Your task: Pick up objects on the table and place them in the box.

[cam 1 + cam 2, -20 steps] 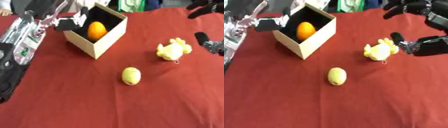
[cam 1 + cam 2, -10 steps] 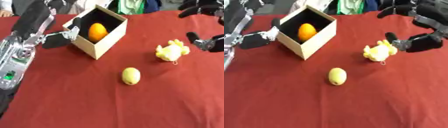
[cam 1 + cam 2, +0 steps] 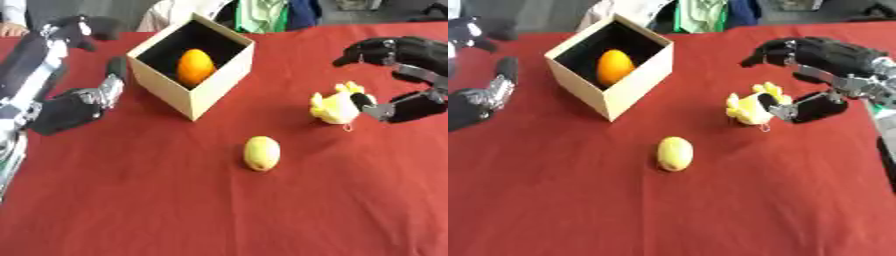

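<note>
A tan cardboard box (image 3: 223, 82) stands open at the back left of the red table, with an orange (image 3: 194, 66) inside it. A yellow lemon (image 3: 262, 153) lies in the middle of the table. To the right sits a yellow soft toy (image 3: 747, 106). My right hand (image 3: 826, 65) is open above the toy from the right, thumb not yet touching it and fingers arched above it. My left hand (image 3: 72, 102) hovers open just left of the box, holding nothing.
The red cloth (image 3: 219, 210) covers the whole table. Clothing and people (image 3: 262, 12) show along the far edge behind the box.
My right hand has come in from the right and come nearer to the toy, thumb still above it. My left arm has drawn back left, away from the box.
</note>
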`<state>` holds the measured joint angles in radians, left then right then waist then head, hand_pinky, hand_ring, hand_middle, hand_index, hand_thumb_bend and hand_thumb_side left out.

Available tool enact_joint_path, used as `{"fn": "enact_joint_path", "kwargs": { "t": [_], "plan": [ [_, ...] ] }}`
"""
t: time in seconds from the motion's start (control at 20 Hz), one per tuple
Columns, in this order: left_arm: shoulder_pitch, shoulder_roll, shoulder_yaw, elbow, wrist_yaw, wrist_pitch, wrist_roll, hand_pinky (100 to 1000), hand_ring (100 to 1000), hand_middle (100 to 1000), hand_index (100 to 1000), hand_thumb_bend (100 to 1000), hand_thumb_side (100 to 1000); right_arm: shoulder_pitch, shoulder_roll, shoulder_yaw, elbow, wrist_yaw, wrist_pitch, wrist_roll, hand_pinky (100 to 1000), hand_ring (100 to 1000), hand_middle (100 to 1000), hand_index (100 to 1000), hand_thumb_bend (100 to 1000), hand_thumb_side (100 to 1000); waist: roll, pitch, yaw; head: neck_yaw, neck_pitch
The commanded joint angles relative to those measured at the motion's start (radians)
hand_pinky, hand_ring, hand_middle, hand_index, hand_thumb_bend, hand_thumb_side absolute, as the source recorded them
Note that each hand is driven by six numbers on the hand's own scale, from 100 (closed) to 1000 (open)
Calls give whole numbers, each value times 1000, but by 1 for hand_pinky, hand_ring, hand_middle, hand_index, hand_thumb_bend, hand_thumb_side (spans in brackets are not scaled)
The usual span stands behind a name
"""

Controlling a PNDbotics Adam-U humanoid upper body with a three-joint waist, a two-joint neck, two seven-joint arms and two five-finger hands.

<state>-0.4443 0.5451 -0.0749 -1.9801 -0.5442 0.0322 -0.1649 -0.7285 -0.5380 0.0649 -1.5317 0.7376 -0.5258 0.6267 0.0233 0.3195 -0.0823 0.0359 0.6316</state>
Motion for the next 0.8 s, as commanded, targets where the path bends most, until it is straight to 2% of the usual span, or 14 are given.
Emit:
{"fn": "enact_joint_path", "kwargs": {
  "t": [0.05, 0.4, 0.5, 0.8],
  "plan": [
    [14, 11, 22, -20, 1, -20, 11, 731, 793, 715, 898, 100, 708, -4, -23, -3, 6, 32, 4, 30, 783, 921, 800, 944, 100, 282, -1, -21, -2, -4, 4],
    [86, -16, 32, -20, -29, -61, 51, 731, 791, 713, 895, 100, 722, 24, -19, -18, 15, 95, 31, 29, 792, 931, 801, 958, 100, 375, 4, -13, -9, -8, 2],
    [99, -23, 32, -20, -43, -62, 50, 731, 790, 711, 895, 100, 730, 31, -16, -22, 20, 109, 36, 26, 794, 934, 804, 968, 100, 449, 4, -11, -9, -7, 0],
    [108, -36, 28, -20, -62, -58, 36, 729, 787, 705, 893, 100, 743, 37, -7, -24, 46, 144, 33, 16, 796, 937, 805, 994, 100, 577, 2, -5, -11, -5, -2]
  ]
}}
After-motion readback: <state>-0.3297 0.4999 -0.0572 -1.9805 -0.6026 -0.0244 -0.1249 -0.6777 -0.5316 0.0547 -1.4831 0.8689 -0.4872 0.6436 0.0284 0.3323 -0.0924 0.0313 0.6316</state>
